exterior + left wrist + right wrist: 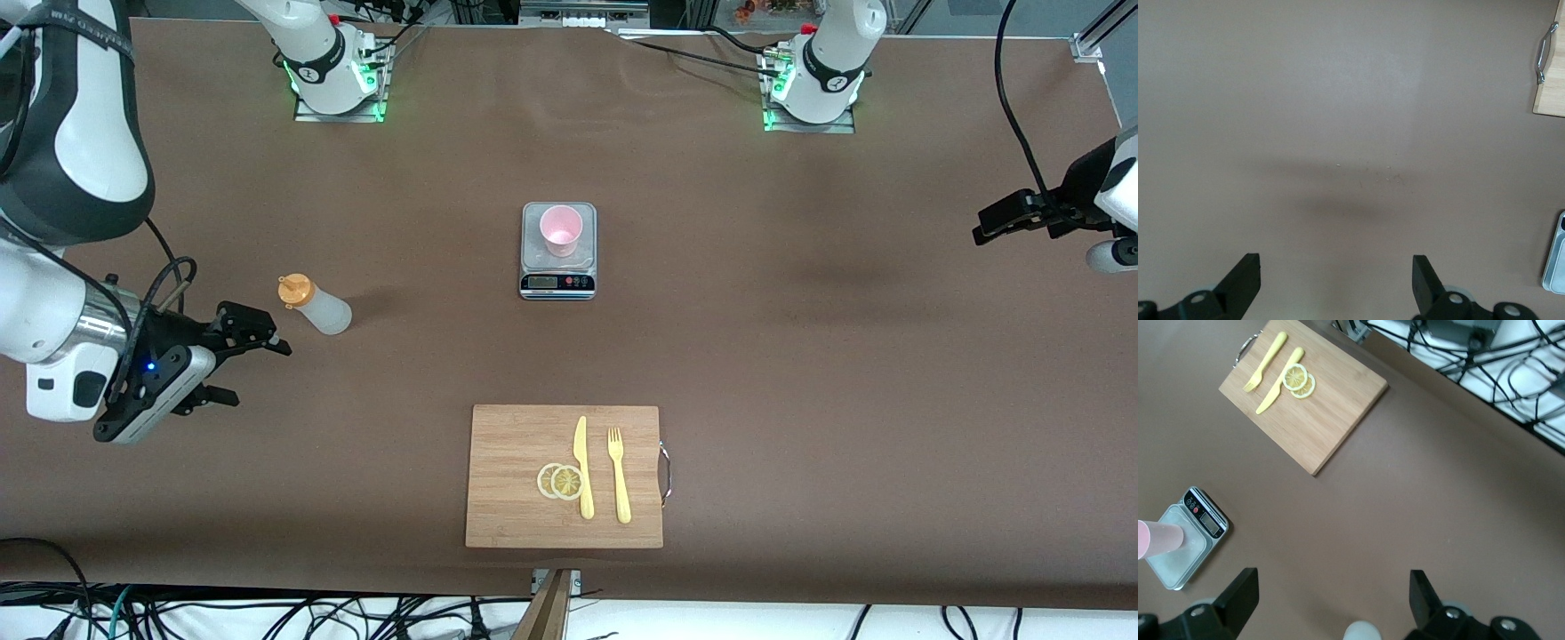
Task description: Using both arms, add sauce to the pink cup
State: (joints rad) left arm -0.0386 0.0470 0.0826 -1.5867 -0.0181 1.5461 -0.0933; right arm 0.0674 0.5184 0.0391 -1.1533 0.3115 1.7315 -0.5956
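Note:
The sauce bottle point(317, 307), frosted white with an orange cap point(295, 290), stands on the brown table toward the right arm's end. My right gripper point(260, 373) is open and empty. It is high above the table near the bottle without touching it. Part of the bottle shows between its fingers in the right wrist view point(1361, 631). The pink cup point(561, 229) stands on a small scale point(557, 283) at the table's middle; it also shows in the right wrist view point(1158, 537). My left gripper point(994, 222) is open and empty over bare table at the left arm's end, where it waits.
A wooden cutting board point(516, 480) lies nearer to the front camera than the scale, with a yellow knife point(582, 467), a yellow fork point(618, 476) and lemon slices point(560, 481) on it. Its metal handle point(1543, 52) and the scale's edge point(1555, 263) show in the left wrist view.

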